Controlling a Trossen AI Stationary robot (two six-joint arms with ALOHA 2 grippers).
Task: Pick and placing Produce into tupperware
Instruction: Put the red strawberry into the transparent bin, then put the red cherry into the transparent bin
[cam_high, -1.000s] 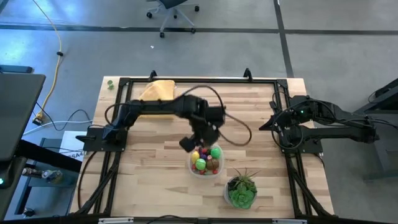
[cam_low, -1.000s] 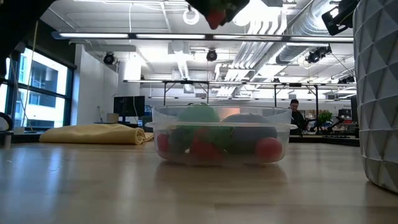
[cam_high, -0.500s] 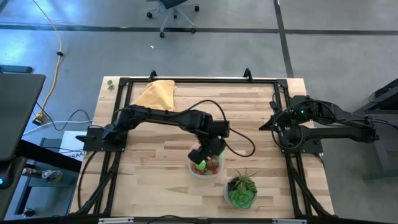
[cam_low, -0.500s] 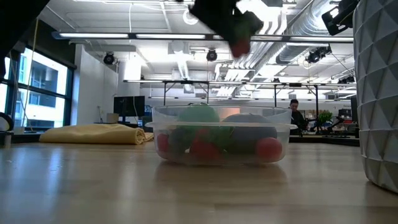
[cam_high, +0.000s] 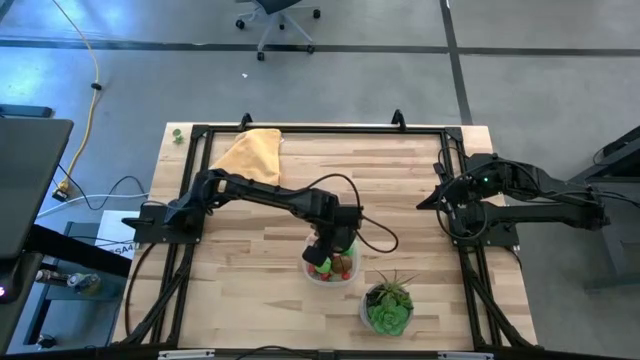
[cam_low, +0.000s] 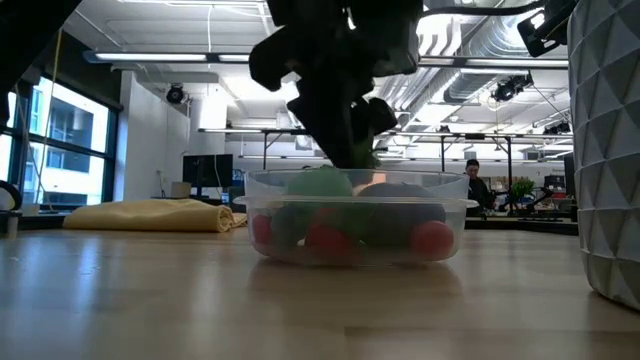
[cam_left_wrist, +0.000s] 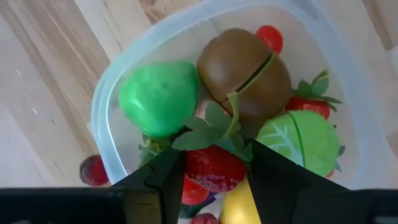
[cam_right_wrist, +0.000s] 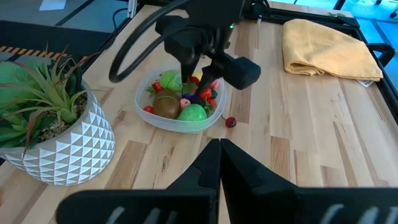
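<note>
The clear round tupperware (cam_high: 331, 266) (cam_low: 355, 215) stands on the wooden table and holds several toy pieces: a bright green one (cam_left_wrist: 158, 96), a brown kiwi-like one (cam_left_wrist: 245, 78), a green one (cam_left_wrist: 305, 140) and small red ones. My left gripper (cam_left_wrist: 214, 171) (cam_high: 326, 250) hangs right above the container's rim, holding a red strawberry with green leaves (cam_left_wrist: 214, 165). One small red piece (cam_left_wrist: 93, 170) (cam_right_wrist: 231, 122) lies on the table beside the container's wall. My right gripper (cam_right_wrist: 219, 149) is shut and waits at the table's right edge (cam_high: 447, 200). My left gripper pinches the red strawberry's body (cam_left_wrist: 211, 168) between its two fingers (cam_left_wrist: 163, 177), coming from above and pointing down. The leafy green top (cam_left_wrist: 217, 127) sticks out past the fingertips. The strawberry is being lowered toward the pieces in the container.
A white faceted pot with a spiky green plant (cam_high: 387, 308) (cam_right_wrist: 53, 134) stands close to the container's near right. A folded yellow cloth (cam_high: 255, 150) (cam_low: 150, 214) lies at the far left. Black frame rails run along the table's edges.
My left gripper, with the red strawberry held in it all along, has moved from above the container's far left side to over the container and has come down to its rim. The container and its contents have stayed put.
</note>
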